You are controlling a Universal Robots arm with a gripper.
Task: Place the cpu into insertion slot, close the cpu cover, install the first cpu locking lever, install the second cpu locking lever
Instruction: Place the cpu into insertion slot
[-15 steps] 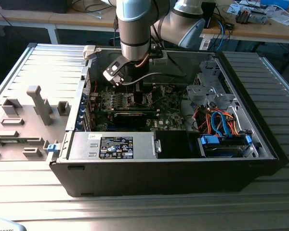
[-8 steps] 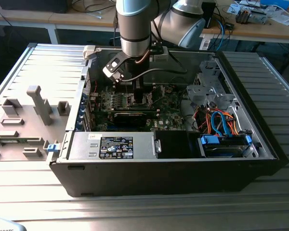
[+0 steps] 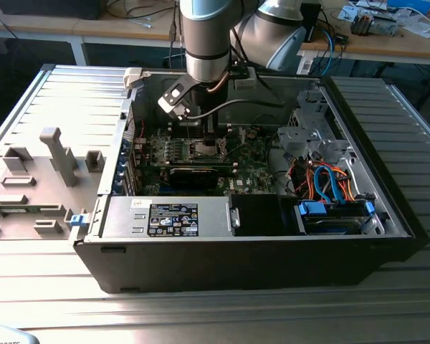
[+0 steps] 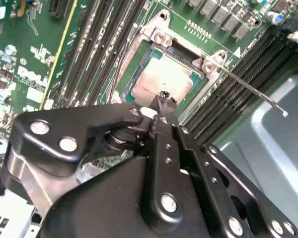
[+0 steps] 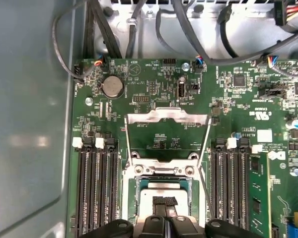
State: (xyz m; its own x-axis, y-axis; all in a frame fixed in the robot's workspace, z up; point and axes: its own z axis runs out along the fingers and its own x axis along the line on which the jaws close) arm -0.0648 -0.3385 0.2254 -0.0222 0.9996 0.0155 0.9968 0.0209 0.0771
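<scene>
The gripper [image 5: 165,201] has its fingers pinched together on nothing, with the tips at or just above the cpu [image 4: 161,82]. The cpu lies in the insertion slot [image 3: 206,149], which in the exterior view is at one o'clock from the power supply [image 3: 173,217]. The cpu cover [image 5: 166,115] stands open. Pressing down could, I judge, bend pins if the cpu sits skewed, and the free lever [image 4: 253,91] might snag. I cannot tell whether the tips touch the cpu, and the fingers hide part of it.
</scene>
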